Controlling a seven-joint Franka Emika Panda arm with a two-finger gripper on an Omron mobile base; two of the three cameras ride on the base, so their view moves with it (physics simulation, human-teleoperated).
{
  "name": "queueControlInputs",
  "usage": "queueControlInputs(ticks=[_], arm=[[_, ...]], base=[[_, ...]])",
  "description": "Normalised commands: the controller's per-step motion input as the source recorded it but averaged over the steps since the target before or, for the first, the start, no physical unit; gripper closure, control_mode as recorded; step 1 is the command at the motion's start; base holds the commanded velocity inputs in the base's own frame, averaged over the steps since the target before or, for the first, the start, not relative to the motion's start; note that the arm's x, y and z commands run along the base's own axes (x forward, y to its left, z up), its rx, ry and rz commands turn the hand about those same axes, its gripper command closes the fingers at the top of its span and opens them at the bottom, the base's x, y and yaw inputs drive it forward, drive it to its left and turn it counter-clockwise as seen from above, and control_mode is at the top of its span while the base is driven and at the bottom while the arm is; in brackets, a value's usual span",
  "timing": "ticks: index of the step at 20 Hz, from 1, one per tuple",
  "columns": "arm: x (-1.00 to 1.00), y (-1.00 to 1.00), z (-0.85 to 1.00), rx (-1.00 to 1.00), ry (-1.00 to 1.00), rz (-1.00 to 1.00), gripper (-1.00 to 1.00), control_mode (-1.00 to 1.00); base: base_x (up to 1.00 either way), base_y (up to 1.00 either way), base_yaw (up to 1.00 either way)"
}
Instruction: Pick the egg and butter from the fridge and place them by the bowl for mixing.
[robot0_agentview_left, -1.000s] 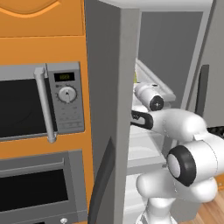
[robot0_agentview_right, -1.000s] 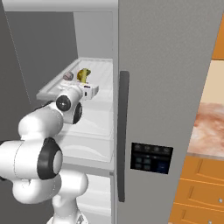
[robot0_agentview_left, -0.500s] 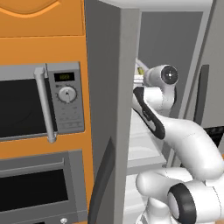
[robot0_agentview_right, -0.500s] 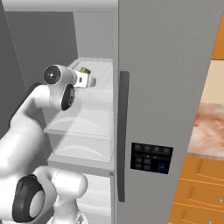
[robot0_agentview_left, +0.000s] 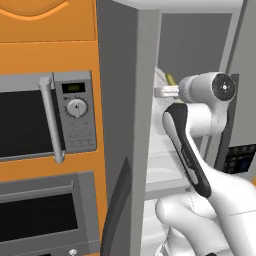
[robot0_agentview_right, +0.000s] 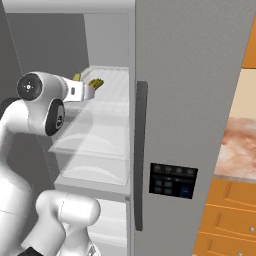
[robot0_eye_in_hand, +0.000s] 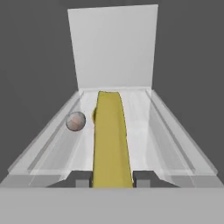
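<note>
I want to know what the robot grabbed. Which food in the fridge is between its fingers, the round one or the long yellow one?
The long yellow butter. It runs right between the gripper fingertips, while the small round egg sits off beside it on the shelf.

No legible text, label, brand or number appears in any view. The microwave (robot0_agentview_left: 50, 120) carries a small display (robot0_agentview_left: 73, 88) above its dial with greenish marks (too blurred to read). The fridge (robot0_agentview_right: 200, 100) door carries a dark control panel (robot0_agentview_right: 173, 180) with faint button symbols, none readable.
</note>
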Motion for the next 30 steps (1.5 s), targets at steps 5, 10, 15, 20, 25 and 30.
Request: queueControlInputs(ticks=[5,10,15,20,25,30], arm=[[-0.77,-0.04,0.16,0.0,0.21,0.0,1.0,-1.0],[-0.79,0.0,0.01,-0.01,0.18,0.0,1.0,-1.0],[0.0,0.0,0.0,0.0,0.0,0.0,1.0,1.0],[0.0,0.0,0.0,0.0,0.0,0.0,1.0,1.0],[0.0,0.0,0.0,0.0,0.0,0.0,1.0,1.0],[0.0,0.0,0.0,0.0,0.0,0.0,1.0,1.0]], base=[[0.0,0.0,0.0],[0.0,0.0,0.0],[-1.0,-0.32,0.0],[-0.97,-0.39,-0.23],[-0.03,0.0,-0.97],[0.0,0.0,-1.0]])
